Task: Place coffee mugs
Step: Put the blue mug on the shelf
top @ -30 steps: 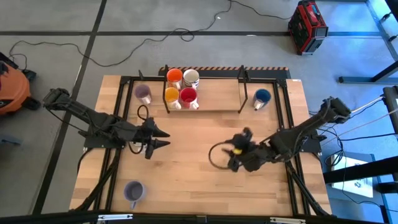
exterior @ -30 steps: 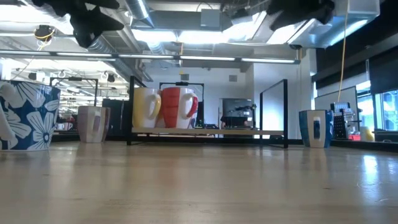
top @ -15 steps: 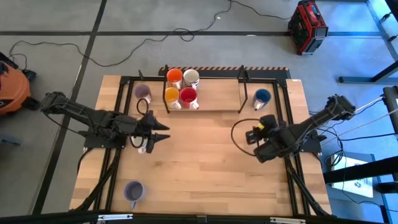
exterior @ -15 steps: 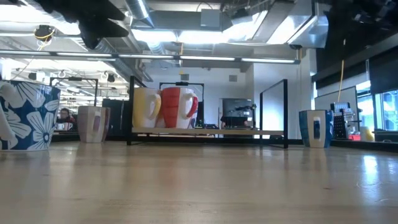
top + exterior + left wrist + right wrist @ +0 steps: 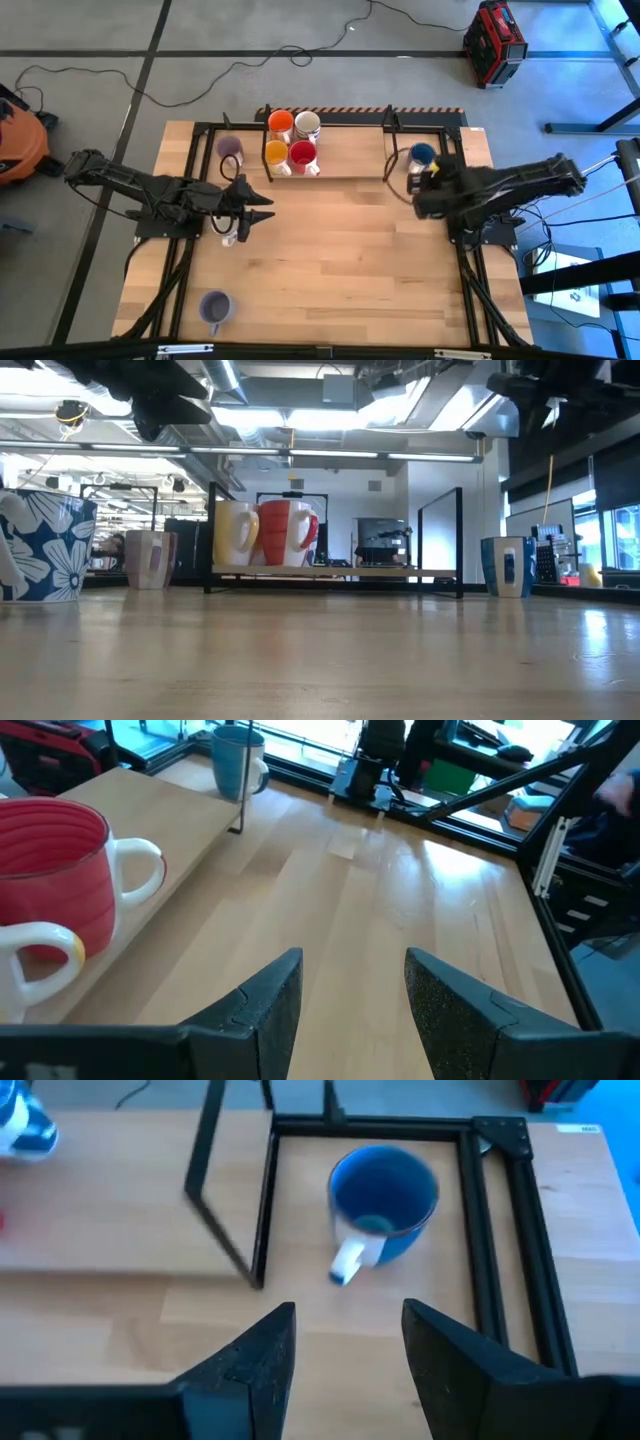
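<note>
Starting at the bottom of the high view, we see a purple mug (image 5: 213, 307) standing alone at the lower left of the table (image 5: 330, 280), well apart from everything. Mid-frame, our left gripper (image 5: 258, 209) hovers left of centre, jaws spread and empty. Our right gripper (image 5: 422, 190) sits at the right, just below the blue mug (image 5: 421, 156); its fingers (image 5: 252, 1355) stand parted with nothing between them, the mug ahead in the gap. Farther up, four mugs are grouped on the rack (image 5: 350, 160): orange (image 5: 280, 123), white (image 5: 308, 125), yellow (image 5: 276, 152) and red (image 5: 302, 153). Another purple mug (image 5: 230, 149) stands just left of the rack. We judge four placed and four outside still to go, blue likely next.
</note>
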Controlling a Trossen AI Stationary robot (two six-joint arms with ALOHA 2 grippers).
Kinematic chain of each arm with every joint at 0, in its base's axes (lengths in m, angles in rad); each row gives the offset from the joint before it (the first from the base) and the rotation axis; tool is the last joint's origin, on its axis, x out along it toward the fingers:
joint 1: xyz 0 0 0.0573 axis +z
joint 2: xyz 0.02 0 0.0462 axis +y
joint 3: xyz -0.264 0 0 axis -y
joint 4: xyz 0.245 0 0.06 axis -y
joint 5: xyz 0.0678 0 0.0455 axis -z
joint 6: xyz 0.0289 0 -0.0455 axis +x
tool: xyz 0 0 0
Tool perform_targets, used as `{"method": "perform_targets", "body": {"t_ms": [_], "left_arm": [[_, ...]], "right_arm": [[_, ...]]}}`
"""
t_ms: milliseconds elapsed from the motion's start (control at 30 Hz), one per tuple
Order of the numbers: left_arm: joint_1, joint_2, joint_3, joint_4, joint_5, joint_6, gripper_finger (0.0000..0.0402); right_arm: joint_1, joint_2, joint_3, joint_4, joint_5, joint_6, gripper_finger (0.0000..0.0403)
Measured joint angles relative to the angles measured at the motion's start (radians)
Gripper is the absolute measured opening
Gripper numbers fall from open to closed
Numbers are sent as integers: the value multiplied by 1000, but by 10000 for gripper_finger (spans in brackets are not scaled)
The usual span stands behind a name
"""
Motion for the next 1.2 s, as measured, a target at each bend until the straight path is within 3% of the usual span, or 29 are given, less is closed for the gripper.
{"method": "perform_targets", "body": {"t_ms": [200, 467, 867, 1200], "left_arm": [[0, 0, 0, 0, 0, 0, 172], [0, 0, 0, 1, 0, 0, 172], [0, 0, 0, 1, 0, 0, 172], [-1, 0, 0, 1, 0, 0, 172]], "right_arm": [[-165, -167, -136, 147, -69, -107, 172], [-344, -295, -341, 377, -99, -86, 172], [-602, -231, -509, 716, -71, -94, 172], [-747, -67, -515, 760, -109, -149, 172]]}}
